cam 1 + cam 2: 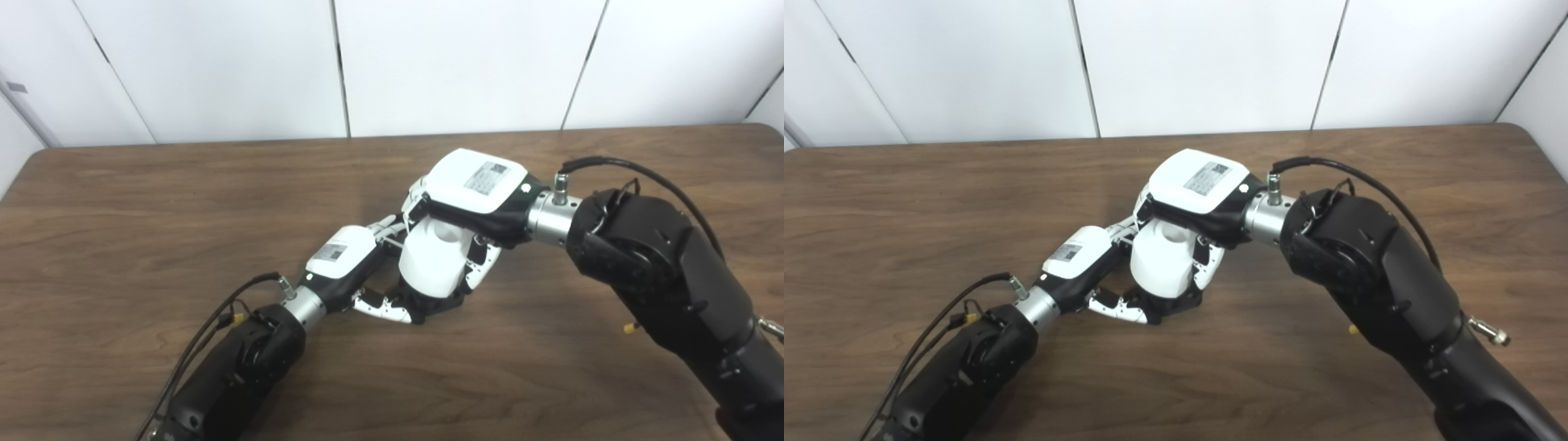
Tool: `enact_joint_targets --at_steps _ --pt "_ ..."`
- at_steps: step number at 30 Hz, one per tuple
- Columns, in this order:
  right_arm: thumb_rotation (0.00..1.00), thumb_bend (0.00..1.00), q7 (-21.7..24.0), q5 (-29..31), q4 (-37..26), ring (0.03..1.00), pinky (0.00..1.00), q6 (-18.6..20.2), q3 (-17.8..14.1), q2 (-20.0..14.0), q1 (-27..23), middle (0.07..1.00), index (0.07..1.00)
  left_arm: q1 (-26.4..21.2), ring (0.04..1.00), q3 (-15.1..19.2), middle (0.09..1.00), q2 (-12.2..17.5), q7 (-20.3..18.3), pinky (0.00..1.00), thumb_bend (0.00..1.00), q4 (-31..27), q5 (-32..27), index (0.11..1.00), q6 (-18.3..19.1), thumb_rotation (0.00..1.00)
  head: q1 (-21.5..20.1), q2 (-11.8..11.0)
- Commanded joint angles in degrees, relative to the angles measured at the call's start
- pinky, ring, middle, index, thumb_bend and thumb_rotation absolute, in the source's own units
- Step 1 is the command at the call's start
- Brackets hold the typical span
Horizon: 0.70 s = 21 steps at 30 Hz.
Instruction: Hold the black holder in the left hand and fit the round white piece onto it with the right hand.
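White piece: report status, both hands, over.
Left hand shut on black holder, low at the table. Right hand shut on round white piece, sitting atop holder. Full seating not visible. Nothing in the way.

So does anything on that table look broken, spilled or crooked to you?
Nothing stands out. The round white plastic piece sits a little tilted over the black holder, but both are gripped between the left robot hand and the right robot hand. The brown wooden table shows no spill or damage.
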Motion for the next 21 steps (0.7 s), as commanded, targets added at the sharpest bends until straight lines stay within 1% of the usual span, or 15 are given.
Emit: enact_joint_targets --at_steps 1,6,15,21 --pt "0.14 0.53 -0.32 -0.11 -0.18 0.806 0.79 -1.64 -0.35 0.15 -2.98 0.744 0.479 1.56 0.982 -2.66 0.933 0.36 -5.47 0.92 0.52 2.02 3.3 0.487 3.18 0.07 0.18 0.1" --pt "0.15 0.53 0.56 -0.49 0.53 0.809 0.8 -2.95 0.61 -0.22 -3.29 0.755 0.479 1.51 0.981 -2.69 0.934 0.15 -5.67 0.92 0.52 2.04 2.69 0.486 3.53 0.07 0.36 0.22" --pt "0.14 0.53 1.42 -0.51 1.45 0.798 0.79 -4.09 1.02 0.05 -3.36 0.755 0.48 1.62 0.981 -2.91 0.933 0.42 -5.69 0.92 0.52 1.39 2.43 0.486 3.58 0.07 0.64 0.37" --pt "0.14 0.53 0.24 -0.4 3.07 0.788 0.77 -5.74 0.91 0.34 -2.97 0.742 0.479 1.7 0.975 -2.99 0.927 0.47 -5.67 0.91 0.52 1.08 2.46 0.486 3.65 0.07 0.79 0.58"
